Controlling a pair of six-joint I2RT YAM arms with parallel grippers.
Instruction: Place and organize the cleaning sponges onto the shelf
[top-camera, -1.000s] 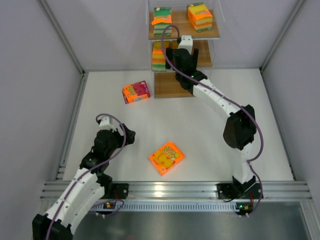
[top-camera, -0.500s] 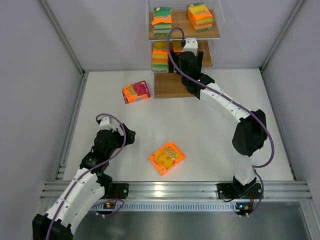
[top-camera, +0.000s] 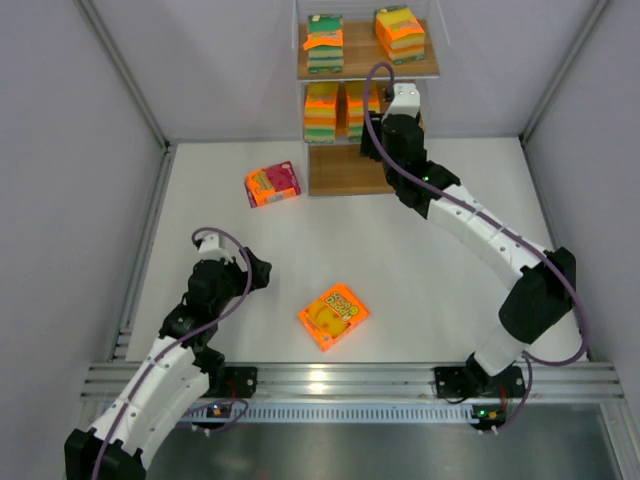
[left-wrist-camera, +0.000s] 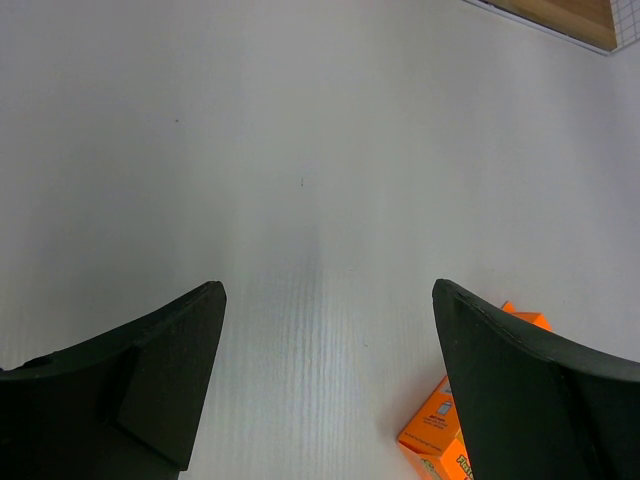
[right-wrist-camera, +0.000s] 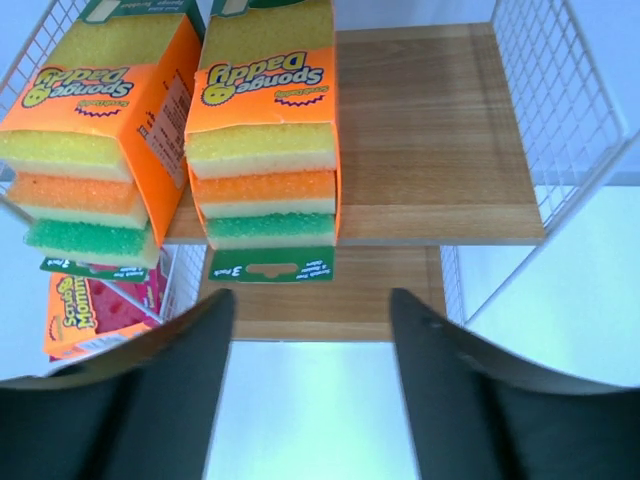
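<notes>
The shelf stands at the back middle. Two sponge packs stand on its top board. Two more stand side by side on the middle board, also in the right wrist view. A pink-red pack lies on the table left of the shelf. An orange pack lies near the front middle, also in the left wrist view. My right gripper is open and empty, just in front of the middle board's right half. My left gripper is open and empty, left of the orange pack.
The middle board's right half is bare wood inside a white wire frame. The bottom board shows below it. Grey walls close in the white table on three sides. A metal rail runs along the near edge.
My right arm has swung right and drawn back from the middle board. A second pack that it covered now stands free beside the first. The left arm has not moved.
</notes>
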